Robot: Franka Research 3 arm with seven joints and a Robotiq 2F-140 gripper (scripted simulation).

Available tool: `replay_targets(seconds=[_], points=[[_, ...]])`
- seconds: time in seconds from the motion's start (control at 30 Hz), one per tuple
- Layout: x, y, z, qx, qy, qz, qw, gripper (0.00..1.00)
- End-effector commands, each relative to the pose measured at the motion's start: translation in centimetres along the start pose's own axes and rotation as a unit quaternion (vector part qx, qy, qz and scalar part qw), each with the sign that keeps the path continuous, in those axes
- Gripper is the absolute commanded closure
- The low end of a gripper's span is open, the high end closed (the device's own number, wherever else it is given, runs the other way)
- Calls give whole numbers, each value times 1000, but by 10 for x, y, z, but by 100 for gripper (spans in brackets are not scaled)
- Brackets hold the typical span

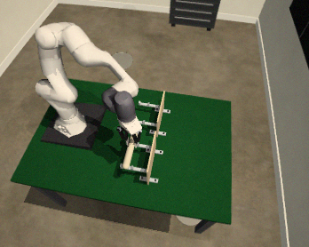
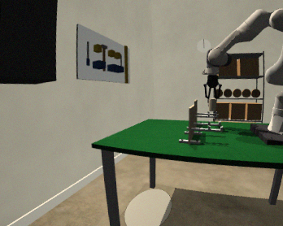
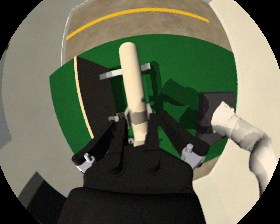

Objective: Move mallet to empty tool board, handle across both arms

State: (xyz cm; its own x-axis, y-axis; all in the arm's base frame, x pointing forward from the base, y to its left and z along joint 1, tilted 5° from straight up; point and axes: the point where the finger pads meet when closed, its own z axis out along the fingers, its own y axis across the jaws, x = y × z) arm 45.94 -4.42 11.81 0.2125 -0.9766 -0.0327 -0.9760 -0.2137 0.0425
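The mallet's cream handle is held just above the two arms of the nearer wooden tool board, its free end pointing to the table's front. My gripper is shut on the handle at its inner end. The gripper hides the head. In the exterior view the handle shows as a short pale piece under the fingers. The empty tool board stands in line just behind, and its two arms are bare.
Both boards stand upright in one line across the middle of the green table. My arm's base sits on a dark plate at the left. A dark cabinet stands by the far wall.
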Motion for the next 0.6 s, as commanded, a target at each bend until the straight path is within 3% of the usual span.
replay_targets(seconds=[0.0,0.1,0.3,0.33,0.4,0.57], points=[[-7,7,-20,-14,-10,2,1000,100],[-7,7,-30,-13,-10,2,1000,100],[-8,7,-32,-13,-10,2,1000,100],[-14,5,-32,-13,-10,2,1000,100],[-49,-6,-33,-12,-9,3,1000,100],[-98,-16,-33,-11,-8,4,1000,100]])
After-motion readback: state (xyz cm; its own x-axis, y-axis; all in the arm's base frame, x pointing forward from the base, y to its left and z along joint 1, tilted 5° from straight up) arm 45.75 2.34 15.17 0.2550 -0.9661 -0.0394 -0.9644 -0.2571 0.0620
